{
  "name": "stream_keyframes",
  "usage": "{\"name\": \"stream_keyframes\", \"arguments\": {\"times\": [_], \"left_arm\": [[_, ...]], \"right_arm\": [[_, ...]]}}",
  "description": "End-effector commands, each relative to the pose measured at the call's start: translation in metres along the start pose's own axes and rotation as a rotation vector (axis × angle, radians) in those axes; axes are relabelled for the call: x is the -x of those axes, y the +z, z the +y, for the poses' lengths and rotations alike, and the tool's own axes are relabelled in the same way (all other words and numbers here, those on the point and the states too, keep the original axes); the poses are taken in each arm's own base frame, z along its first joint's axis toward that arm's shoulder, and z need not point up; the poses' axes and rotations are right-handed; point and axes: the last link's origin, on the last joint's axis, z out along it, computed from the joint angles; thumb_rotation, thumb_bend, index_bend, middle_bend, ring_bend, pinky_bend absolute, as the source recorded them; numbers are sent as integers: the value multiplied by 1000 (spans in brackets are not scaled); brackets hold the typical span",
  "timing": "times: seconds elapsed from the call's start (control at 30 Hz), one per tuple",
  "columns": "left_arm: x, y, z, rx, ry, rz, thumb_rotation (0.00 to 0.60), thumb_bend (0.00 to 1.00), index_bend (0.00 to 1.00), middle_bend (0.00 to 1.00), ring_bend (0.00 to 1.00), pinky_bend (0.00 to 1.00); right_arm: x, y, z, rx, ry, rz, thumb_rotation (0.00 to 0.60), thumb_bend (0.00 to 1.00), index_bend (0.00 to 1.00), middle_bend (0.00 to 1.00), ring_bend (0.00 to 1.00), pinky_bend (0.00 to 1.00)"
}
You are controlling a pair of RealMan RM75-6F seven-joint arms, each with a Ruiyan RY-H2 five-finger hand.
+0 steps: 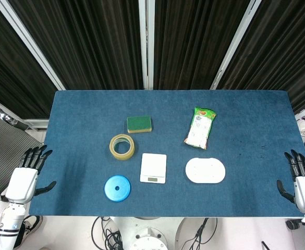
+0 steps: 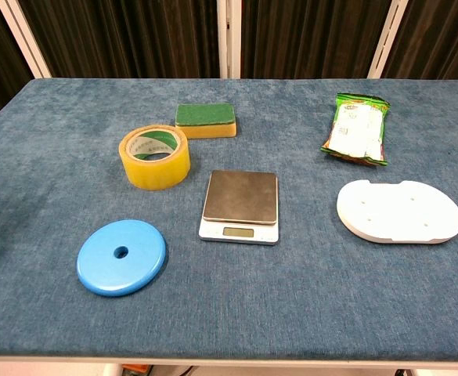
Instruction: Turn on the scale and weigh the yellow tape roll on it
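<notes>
- While you look down from the head view, your left robot hand [image 1: 23, 179] sits off the left edge of the blue surface [image 1: 246, 156], fingers spread apart and holding nothing.
- Your right robot hand [image 1: 304, 182] sits off the right edge in the same way, fingers apart and empty; neither robot hand shows in the chest view.
- You have the scale [image 1: 153, 167] [image 2: 239, 206] near the front middle of the surface, its plate bare and its small display facing the front edge; you cannot read anything on that display.
- You will find the yellow tape roll [image 1: 121, 146] [image 2: 154, 156] lying flat on the surface, just behind and to the left of the scale, near it but not touching.
- You can see a green sponge [image 1: 139, 124] [image 2: 206, 119] with a yellow underside just behind the tape roll.
- You have a blue disc [image 1: 117, 188] [image 2: 122, 256] with a small centre hole in front of the tape roll, left of the scale.
- You have a white oval plate [image 1: 205, 170] [image 2: 398, 211] to the right of the scale, apart from it.
- You can see a green and white snack packet [image 1: 200, 127] [image 2: 356, 128] lying behind the oval plate.
</notes>
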Motion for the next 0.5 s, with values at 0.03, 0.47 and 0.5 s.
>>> {"name": "stream_keyframes", "arguments": {"times": [0.03, 0.47, 0.5], "left_arm": [[-1, 1, 2, 5, -15, -4, 600, 138, 127, 37, 0, 0], [-4, -2, 21, 92, -27, -29, 600, 138, 127, 37, 0, 0], [-4, -1, 25, 107, -28, -33, 600, 138, 127, 37, 0, 0]], "right_arm": [[0, -1, 1, 2, 2, 1, 600, 305, 0, 0, 0, 0], [-4, -10, 8, 12, 8, 17, 600, 304, 0, 0, 0, 0], [-5, -10, 8, 14, 9, 20, 600, 304, 0, 0, 0, 0]]}}
